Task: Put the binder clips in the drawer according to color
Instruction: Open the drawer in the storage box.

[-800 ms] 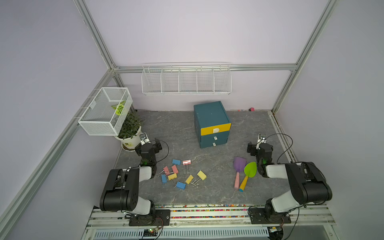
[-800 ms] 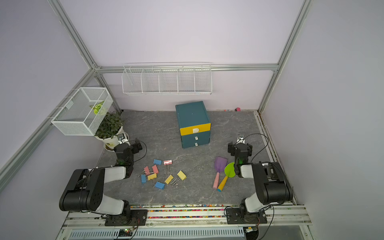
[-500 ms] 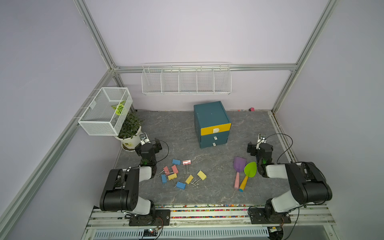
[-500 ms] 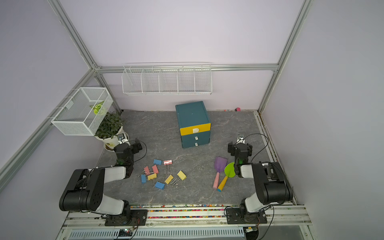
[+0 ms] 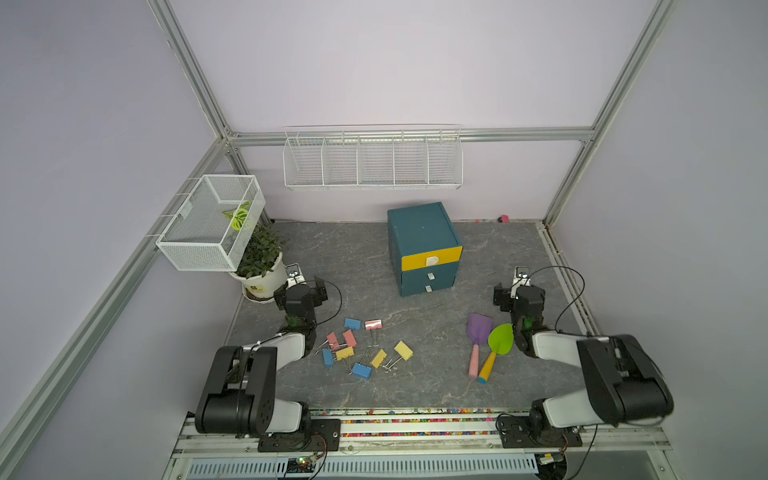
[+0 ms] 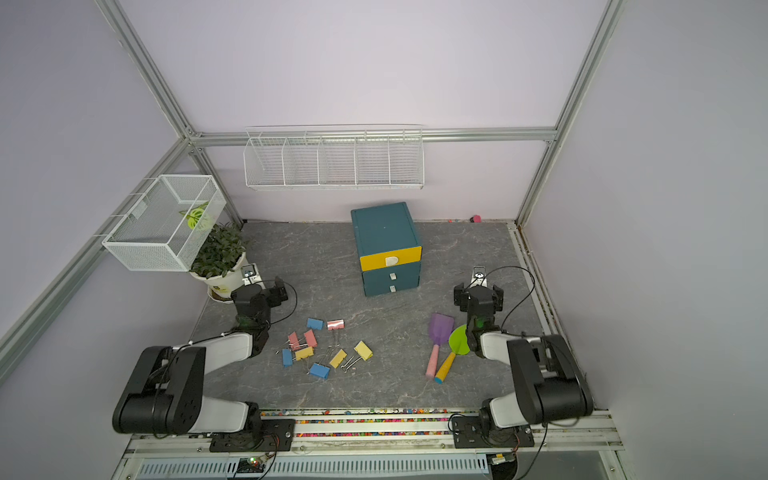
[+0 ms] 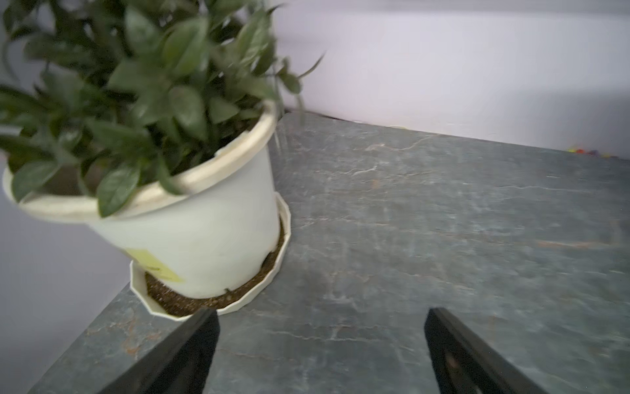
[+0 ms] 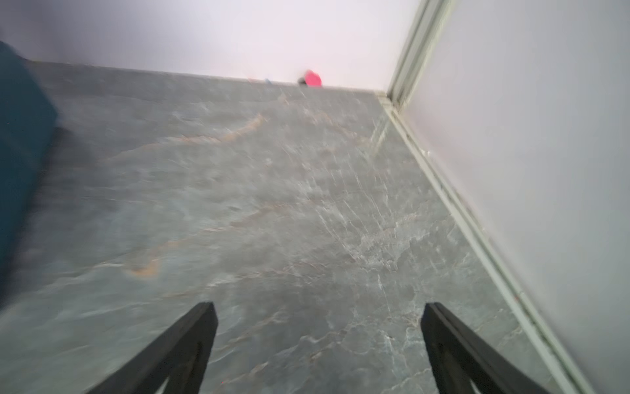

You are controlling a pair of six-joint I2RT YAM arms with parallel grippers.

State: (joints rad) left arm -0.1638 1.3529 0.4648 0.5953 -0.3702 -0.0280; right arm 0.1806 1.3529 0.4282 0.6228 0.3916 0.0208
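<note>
Nothing is sorted yet, by my reading. All nine binder clips [image 5: 345, 353] lie loose near the front edge of the counter [image 5: 374, 395], left of centre. My left gripper [image 7: 320, 317] and right gripper [image 8: 318, 314] both gape wide, empty. Farther back, mid-counter, the drawer [image 5: 431, 261] cabinet looks fully shut.
</note>
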